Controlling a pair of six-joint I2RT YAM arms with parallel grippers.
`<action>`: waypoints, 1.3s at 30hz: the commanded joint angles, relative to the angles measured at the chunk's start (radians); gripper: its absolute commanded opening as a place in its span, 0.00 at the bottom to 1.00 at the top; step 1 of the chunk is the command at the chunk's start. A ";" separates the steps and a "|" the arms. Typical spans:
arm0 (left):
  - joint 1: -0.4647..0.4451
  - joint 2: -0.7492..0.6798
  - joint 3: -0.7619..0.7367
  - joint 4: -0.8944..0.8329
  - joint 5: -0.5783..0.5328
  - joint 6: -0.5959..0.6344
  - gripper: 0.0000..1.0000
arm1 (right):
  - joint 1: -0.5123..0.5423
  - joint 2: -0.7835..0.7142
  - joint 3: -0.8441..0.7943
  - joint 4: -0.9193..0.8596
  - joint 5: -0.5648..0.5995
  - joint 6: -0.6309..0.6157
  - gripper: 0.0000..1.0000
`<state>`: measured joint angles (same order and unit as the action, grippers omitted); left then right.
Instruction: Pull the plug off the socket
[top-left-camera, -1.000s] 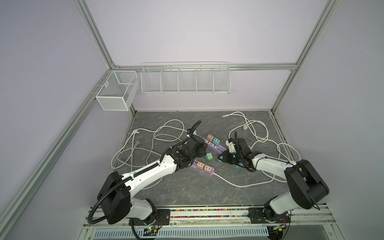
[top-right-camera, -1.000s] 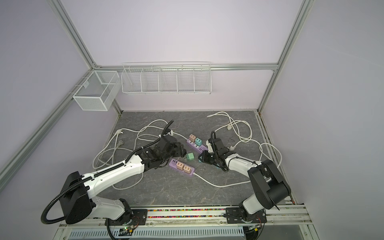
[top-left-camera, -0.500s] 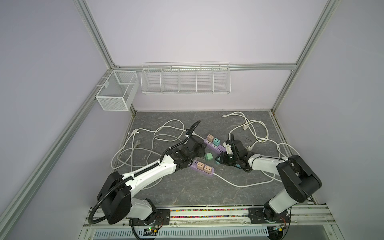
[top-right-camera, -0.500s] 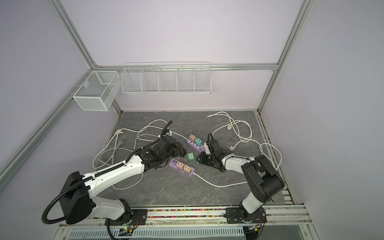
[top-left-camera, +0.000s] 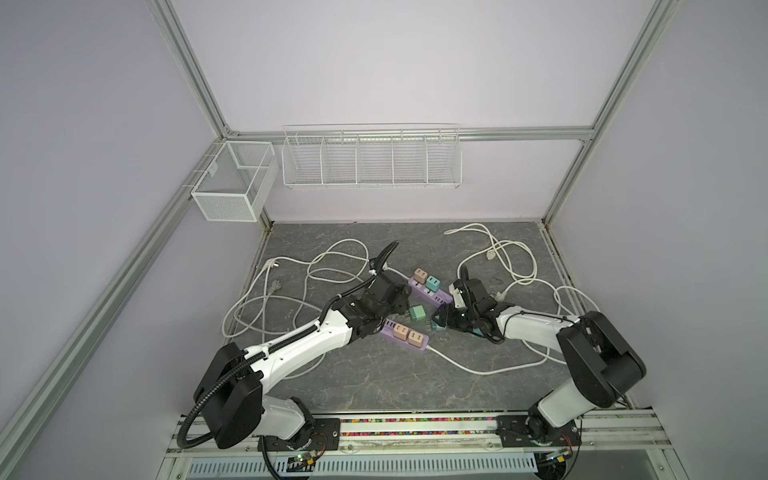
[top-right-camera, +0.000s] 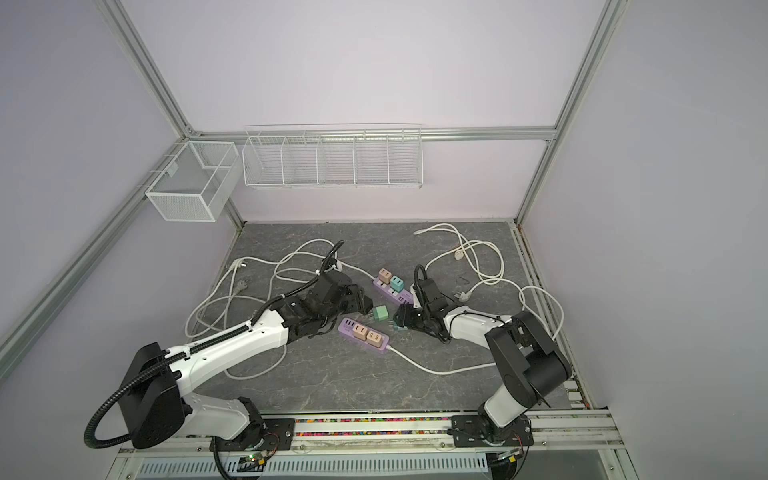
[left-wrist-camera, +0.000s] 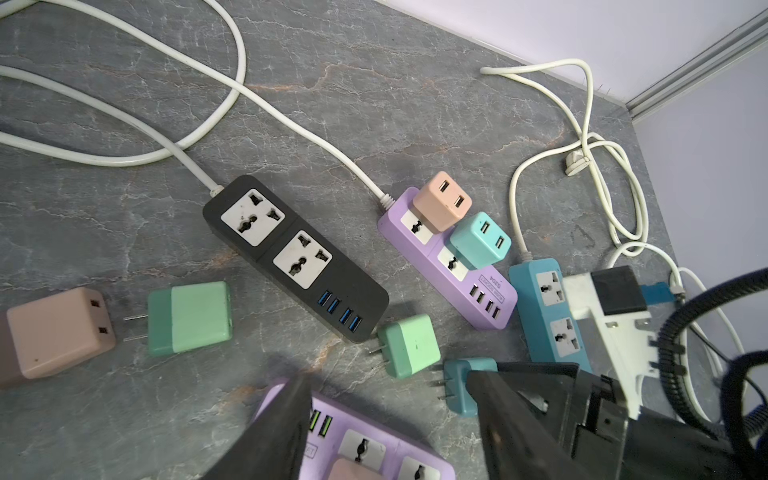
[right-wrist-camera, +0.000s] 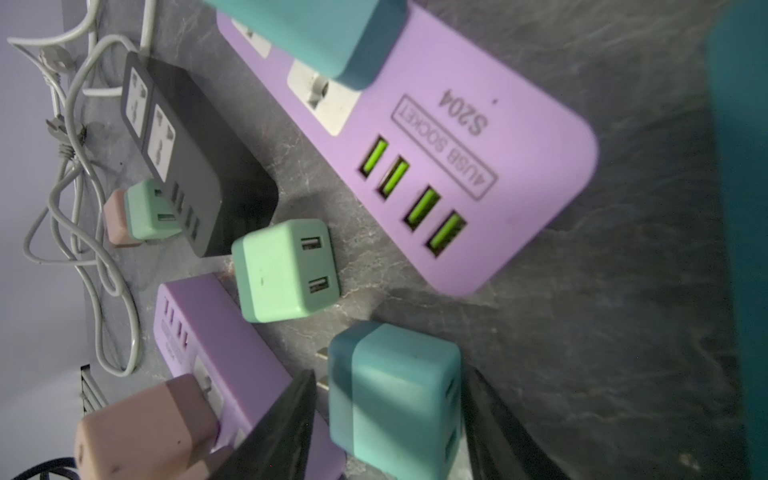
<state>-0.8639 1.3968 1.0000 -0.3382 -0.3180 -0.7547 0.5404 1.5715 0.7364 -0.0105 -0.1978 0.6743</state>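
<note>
The loose teal plug (right-wrist-camera: 395, 395) lies on its side near the middle of the surface (top-left-camera: 374, 382), a little toward the right edge; its two prongs are bare and in no socket; it rests just beside the USB end of the far purple strip (top-left-camera: 428, 291). The right gripper (right-wrist-camera: 390, 374) straddles it with jaws apart and seems clear of it on both sides, so it grips nothing; that plug, as I judge it, is done.

More may be left: the far purple strip carries a seated pink plug (left-wrist-camera: 442, 201) and a seated teal plug (left-wrist-camera: 480, 241); the near purple strip (top-left-camera: 405, 336), closer to the front edge, carries two pink plugs (top-left-camera: 401, 331); if the task means every plug, four remain. The left gripper (left-wrist-camera: 390, 415) hangs over the USB end of the near purple strip, jaws apart and empty.

The black strip (left-wrist-camera: 295, 257) and the blue strip (left-wrist-camera: 548, 307) show only bare sockets. A green plug (top-left-camera: 417, 312) lies loose between the two purple strips; a second green plug (left-wrist-camera: 189, 318) and a loose pink plug (left-wrist-camera: 58, 332) lie beside the black strip, toward the left edge. White cables (top-left-camera: 291, 282) loop across the back half and along the right edge.

The surface is dark grey and veined like stone; lilac walls stand round it in an aluminium frame; a wire basket (top-left-camera: 232, 183) hangs at the back left corner and a wire rack (top-left-camera: 370, 158) along the back wall.
</note>
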 joint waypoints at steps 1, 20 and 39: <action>0.005 -0.021 0.009 -0.001 -0.016 -0.002 0.64 | 0.004 -0.064 0.020 -0.084 0.072 -0.045 0.67; 0.051 -0.066 0.035 0.000 0.035 0.004 0.66 | -0.005 -0.252 0.213 -0.359 0.205 -0.250 0.79; 0.181 0.251 0.198 0.104 0.286 -0.066 0.63 | -0.015 0.024 0.582 -0.539 0.135 -0.496 0.76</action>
<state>-0.6987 1.6066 1.1595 -0.2550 -0.0830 -0.7998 0.5297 1.5520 1.2720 -0.5198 -0.0280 0.2520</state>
